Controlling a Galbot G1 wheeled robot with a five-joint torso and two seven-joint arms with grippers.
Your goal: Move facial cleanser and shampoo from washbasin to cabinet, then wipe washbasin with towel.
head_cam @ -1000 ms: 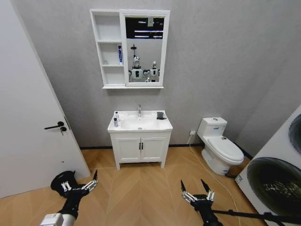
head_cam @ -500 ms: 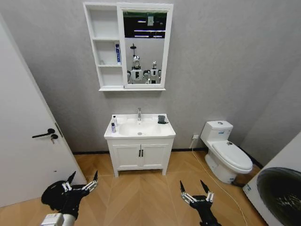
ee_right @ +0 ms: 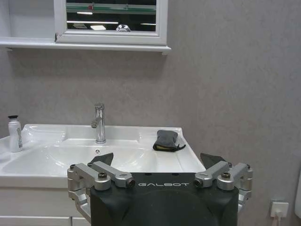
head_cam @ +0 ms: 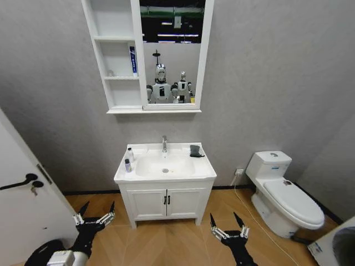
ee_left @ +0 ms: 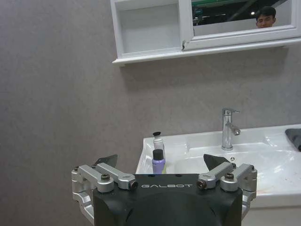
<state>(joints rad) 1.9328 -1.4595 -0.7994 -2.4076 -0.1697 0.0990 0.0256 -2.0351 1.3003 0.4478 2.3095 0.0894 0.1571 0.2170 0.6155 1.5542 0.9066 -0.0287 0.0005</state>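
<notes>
Washbasin [head_cam: 206,168]: stood against the grey wall on a white two-door floor cupboard [head_cam: 165,203], chrome tap [head_cam: 164,144] at the back centre, oval bowl bare inside.
Bottles: two stood upright on the basin's left rim. The white bottle with a dark cap [head_cam: 130,154] was nearer the wall; the small purple bottle with a black cap [head_cam: 127,165] stood just in front of it, nearer the robot.
Left wrist view: showed the purple bottle [ee_left: 158,161] overlapping the white one [ee_left: 158,141] behind it, and the tap [ee_left: 228,128] to one side.
Right wrist view: caught the white bottle [ee_right: 15,134] alone at the far end of the rim, the tap [ee_right: 99,123] and the towel [ee_right: 166,140].
Towel [head_cam: 195,151]: dark, crumpled, lay on the basin's right rear corner, apart from the tap; which way its long side ran was hard to tell.
Cabinet [head_cam: 117,105]: hung on the wall above the basin, narrow open shelves to the left of a framed mirror [head_cam: 172,52].
Shelf contents: one upright blue-and-white tube [head_cam: 133,61] on the middle shelf, close against the mirror side.
Toilet [head_cam: 285,193]: white, lid down, to the basin's right.
Left gripper [head_cam: 95,213]: well above the wood floor, well short of the cupboard, fingers spread wide, nothing between them.
Right gripper [head_cam: 227,222]: level with it on the other side, fingers likewise splayed and empty.
</notes>
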